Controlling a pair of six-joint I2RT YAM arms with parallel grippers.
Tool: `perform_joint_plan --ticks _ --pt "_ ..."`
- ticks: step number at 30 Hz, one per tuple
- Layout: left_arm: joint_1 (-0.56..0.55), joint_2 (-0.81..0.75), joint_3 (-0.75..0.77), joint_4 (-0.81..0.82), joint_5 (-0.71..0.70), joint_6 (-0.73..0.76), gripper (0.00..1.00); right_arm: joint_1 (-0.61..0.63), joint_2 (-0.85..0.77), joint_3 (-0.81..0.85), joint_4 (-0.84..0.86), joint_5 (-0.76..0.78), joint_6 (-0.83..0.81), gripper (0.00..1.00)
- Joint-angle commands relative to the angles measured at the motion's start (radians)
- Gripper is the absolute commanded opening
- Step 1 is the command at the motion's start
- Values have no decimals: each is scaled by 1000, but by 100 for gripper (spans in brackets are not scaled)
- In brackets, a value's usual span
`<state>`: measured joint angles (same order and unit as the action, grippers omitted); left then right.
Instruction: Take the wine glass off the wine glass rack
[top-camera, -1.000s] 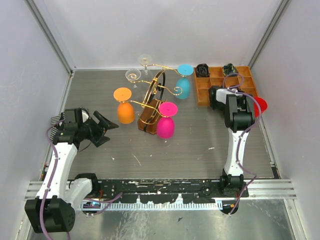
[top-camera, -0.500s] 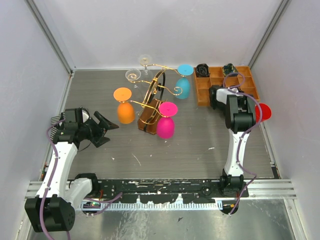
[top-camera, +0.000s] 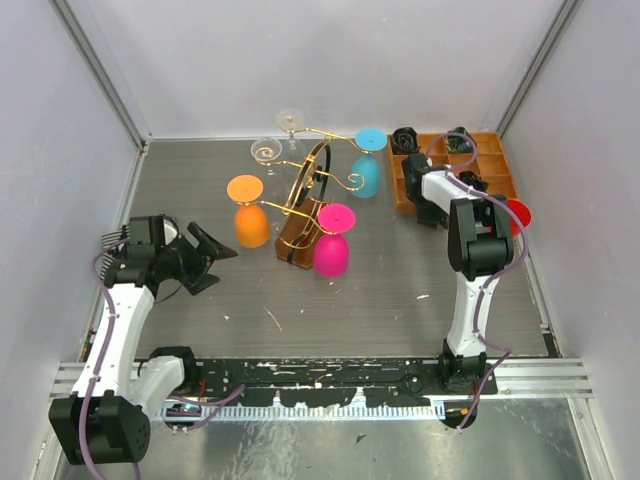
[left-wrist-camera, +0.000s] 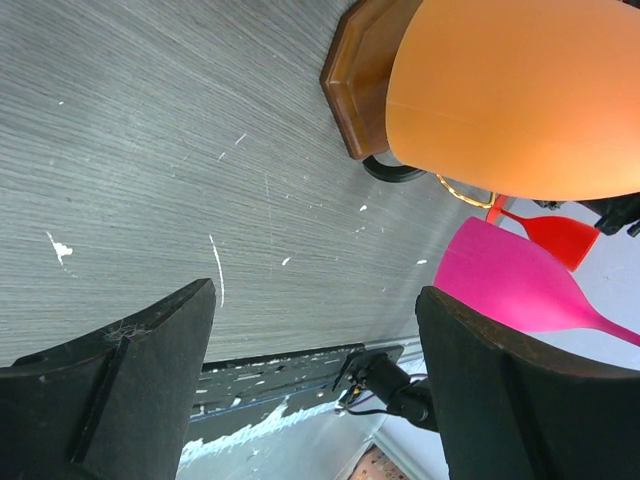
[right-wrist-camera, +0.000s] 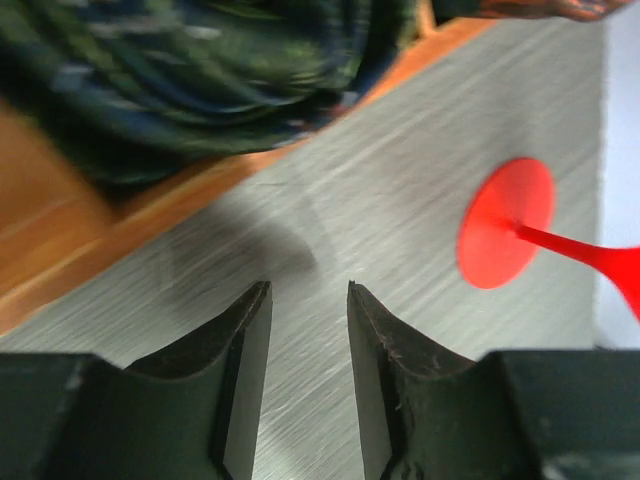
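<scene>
Right gripper (right-wrist-camera: 308, 295) swung toward tray (top-camera: 492, 150) holding dark bundles (top-camera: 404, 138).

Bare table (top-camera: 380, 290) lies open between my left gripper (left-wrist-camera: 315, 295), its jaws spread wide, and the wine glass rack (top-camera: 300, 215). The orange glass (left-wrist-camera: 520, 90) and the pink glass (left-wrist-camera: 510, 285) hang across the rack's near side. My right gripper (right-wrist-camera: 308, 380), its jaws narrowly parted, is crowded by the orange tray (right-wrist-camera: 60, 250). A red glass (right-wrist-camera: 505, 222) stands nearby.
</scene>
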<state>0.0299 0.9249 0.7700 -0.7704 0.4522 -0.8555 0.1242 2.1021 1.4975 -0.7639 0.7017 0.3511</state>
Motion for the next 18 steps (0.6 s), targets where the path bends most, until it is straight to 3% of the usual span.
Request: perform_joint_plan --ticks 1,7,12,18 --pt "-1 -21 41 -19 17 21 89 -8 -120 79 40 -264 20 44" --pt "-1 -38 42 -26 16 17 89 -90 -269 152 76 -667 53 66" --pt "-1 -45 48 -29 17 13 89 -116 -388 207 109 -852 110 71" --pt "-1 -54 62 -43 15 24 89 -133 -480 154 319 -1170 274 71"
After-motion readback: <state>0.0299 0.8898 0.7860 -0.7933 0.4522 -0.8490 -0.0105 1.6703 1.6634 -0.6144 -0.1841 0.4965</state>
